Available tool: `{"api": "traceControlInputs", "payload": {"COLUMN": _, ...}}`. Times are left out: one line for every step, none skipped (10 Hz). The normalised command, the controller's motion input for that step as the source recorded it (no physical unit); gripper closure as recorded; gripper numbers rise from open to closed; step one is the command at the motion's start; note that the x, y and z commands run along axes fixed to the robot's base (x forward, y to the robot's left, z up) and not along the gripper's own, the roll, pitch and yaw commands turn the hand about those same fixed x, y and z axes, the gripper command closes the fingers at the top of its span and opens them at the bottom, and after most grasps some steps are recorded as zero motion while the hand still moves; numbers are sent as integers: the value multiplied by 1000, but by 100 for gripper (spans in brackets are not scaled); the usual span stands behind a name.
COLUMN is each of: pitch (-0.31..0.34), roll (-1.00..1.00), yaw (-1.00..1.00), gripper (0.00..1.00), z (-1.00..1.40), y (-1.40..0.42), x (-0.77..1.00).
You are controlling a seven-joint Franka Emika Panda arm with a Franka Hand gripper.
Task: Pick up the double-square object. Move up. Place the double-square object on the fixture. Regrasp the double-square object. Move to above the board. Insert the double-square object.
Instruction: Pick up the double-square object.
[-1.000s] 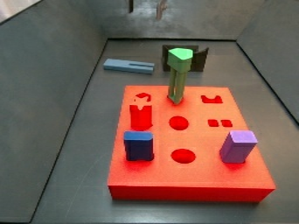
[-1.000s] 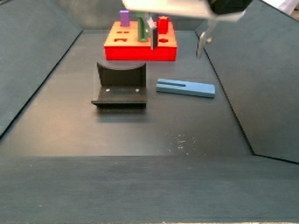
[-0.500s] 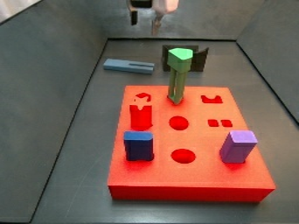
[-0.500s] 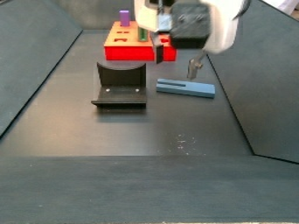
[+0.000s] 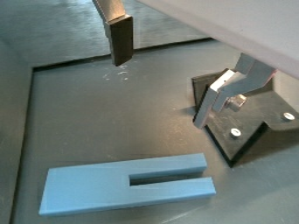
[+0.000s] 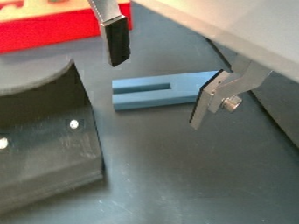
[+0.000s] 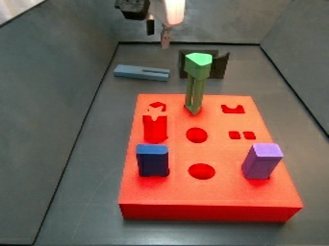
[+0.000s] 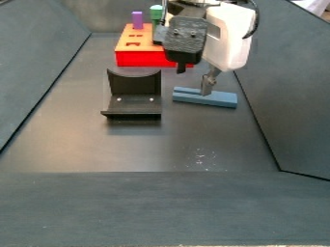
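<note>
The large flat bright red board [image 7: 206, 154] shows its cut-outs in both side views. The small near-black bracket fixture [image 6: 41, 140] stands beside the slim slate-blue double-square object [image 5: 126, 181], lying flat on the floor. Above it, the gripper [image 6: 162, 72] hangs spread and empty.

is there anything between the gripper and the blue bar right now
Nothing visible. The gripper hangs open above the double-square object, which lies flat on the floor beside the fixture. Only bare floor shows between the fingers in one wrist view, and the blue bar on the floor in the other.
</note>
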Motion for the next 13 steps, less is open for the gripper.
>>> {"api": "traceControlInputs", "payload": {"pitch": -216, "roll": -367, "yaw": -463, "gripper": 0, "z": 0, "y": -354, "x": 0}}
{"api": "traceControlInputs", "payload": {"pitch": 0, "roll": -4, "yaw": -529, "gripper": 0, "z": -597, "y": -520, "x": 0}}
{"api": "traceControlInputs", "payload": {"pitch": 123, "roll": 0, "yaw": -474, "gripper": 0, "z": -703, "y": -549, "x": 60}}
{"api": "traceControlInputs", "payload": {"pitch": 139, "roll": 6, "yaw": -466, "gripper": 0, "z": -729, "y": -554, "x": 106}}
{"api": "traceControlInputs", "payload": {"pitch": 51, "roll": 21, "yaw": -780, "gripper": 0, "z": -769, "y": -374, "x": -17}}
{"api": "traceControlInputs", "payload": {"pitch": 20, "roll": 16, "yaw": -1000, "gripper": 0, "z": -640, "y": -80, "x": 0}}
{"api": "traceControlInputs", "payload": {"pitch": 13, "roll": 0, "yaw": -1000, "gripper": 0, "z": -440, "y": 0, "x": -9}}
{"api": "traceControlInputs", "payload": {"pitch": 0, "roll": 0, "yaw": -1000, "gripper": 0, "z": -243, "y": 0, "x": 0}}
{"api": "traceControlInputs", "payload": {"pitch": 0, "roll": -93, "yaw": -991, "gripper": 0, "z": -194, "y": -11, "x": 6}}
{"api": "traceControlInputs", "payload": {"pitch": 0, "roll": -239, "yaw": -780, "gripper": 0, "z": -114, "y": 0, "x": 183}}
{"api": "traceControlInputs", "payload": {"pitch": 1, "roll": -350, "yaw": -609, "gripper": 0, "z": -86, "y": 0, "x": 317}}
{"api": "traceControlInputs", "payload": {"pitch": 99, "roll": -397, "yaw": -494, "gripper": 0, "z": -140, "y": 0, "x": 366}}
{"api": "traceControlInputs", "payload": {"pitch": 211, "roll": -356, "yaw": -251, "gripper": 0, "z": -166, "y": 0, "x": 406}}
